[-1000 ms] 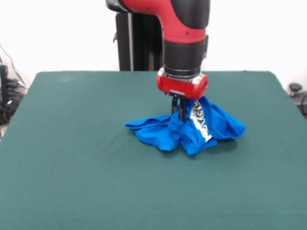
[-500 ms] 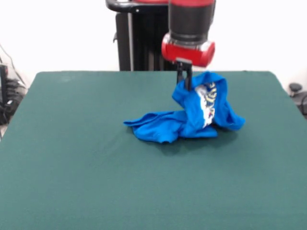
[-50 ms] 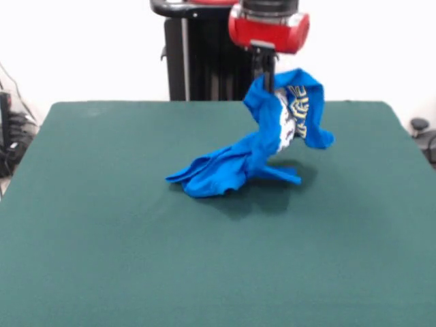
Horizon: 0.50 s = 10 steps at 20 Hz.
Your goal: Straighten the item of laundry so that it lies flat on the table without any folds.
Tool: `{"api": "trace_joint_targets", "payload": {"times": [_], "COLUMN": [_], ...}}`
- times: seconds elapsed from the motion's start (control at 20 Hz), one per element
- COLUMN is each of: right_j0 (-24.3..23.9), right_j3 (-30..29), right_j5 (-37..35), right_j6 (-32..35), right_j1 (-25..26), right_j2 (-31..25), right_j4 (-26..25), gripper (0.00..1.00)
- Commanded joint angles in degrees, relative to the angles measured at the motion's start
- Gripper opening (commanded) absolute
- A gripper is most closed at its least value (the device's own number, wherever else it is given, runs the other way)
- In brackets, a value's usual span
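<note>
The item of laundry (image 3: 269,136) is a bright blue T-shirt with a white and yellow print, bunched and partly hanging in the air. My gripper (image 3: 268,83) is shut on its upper fold, well above the table (image 3: 102,225). The shirt's lower part (image 3: 208,176) still rests crumpled on the green cloth, trailing to the left of the raised part. The print shows on the hanging side, twisted and partly hidden in folds.
The black pedestal (image 3: 194,61) stands behind the table's far edge. Dark cables and gear (image 3: 10,139) lie off the left side, and a small dark object (image 3: 421,126) sits off the right edge.
The gripper has risen from just above the table to high over it, lifting the shirt's top with it. The cloth has stretched upward and its low end slid slightly left.
</note>
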<state>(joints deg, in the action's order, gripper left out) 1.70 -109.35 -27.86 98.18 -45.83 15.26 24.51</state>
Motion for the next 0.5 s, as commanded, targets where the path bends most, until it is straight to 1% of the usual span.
{"api": "trace_joint_targets", "payload": {"times": [0.05, 0.2, 0.5], "right_j0": [3.5, 4.9, 9.5], "right_j3": [3.0, 4.7, 10.3], "right_j5": [-7.0, -9.2, -15.9], "right_j6": [16.6, 17.4, 19.2], "right_j1": [-1.1, -1.7, -3.4], "right_j2": [2.9, 4.6, 11.5], "right_j4": [-1.1, -1.4, -3.8], "gripper": [0.00, 0.00, 0.00]}}
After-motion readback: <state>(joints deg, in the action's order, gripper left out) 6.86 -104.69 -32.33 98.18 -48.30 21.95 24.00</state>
